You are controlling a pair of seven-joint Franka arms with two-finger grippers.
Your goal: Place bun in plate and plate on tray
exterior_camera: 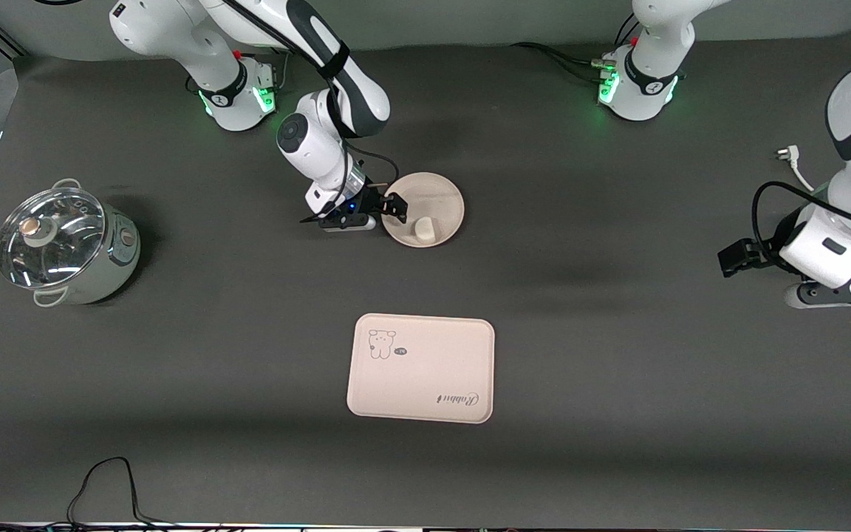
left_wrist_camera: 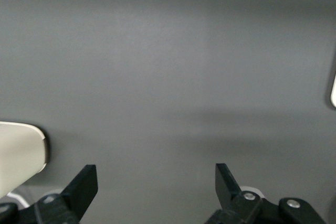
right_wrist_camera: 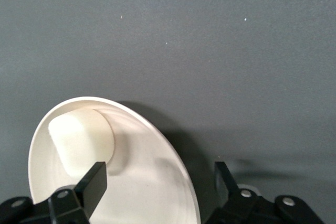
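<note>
The cream-white bun point(exterior_camera: 423, 230) lies in the round beige plate point(exterior_camera: 436, 193), at the plate's edge nearest the front camera. My right gripper point(exterior_camera: 394, 207) is low at the plate's rim on the right arm's side. In the right wrist view it point(right_wrist_camera: 160, 174) is open and straddles the rim of the plate point(right_wrist_camera: 173, 153), one finger over the inside beside the bun point(right_wrist_camera: 81, 140), the other outside over the table. The tray point(exterior_camera: 422, 368) lies bare, nearer the front camera. My left gripper point(exterior_camera: 734, 258) waits open and empty at the left arm's end point(left_wrist_camera: 155, 174).
A steel pot with a glass lid point(exterior_camera: 63, 244) stands at the right arm's end. A white plug and cord point(exterior_camera: 787, 155) lie near the left arm. A black cable point(exterior_camera: 108, 480) loops at the table's front edge. A rounded cream corner point(left_wrist_camera: 21, 153) shows in the left wrist view.
</note>
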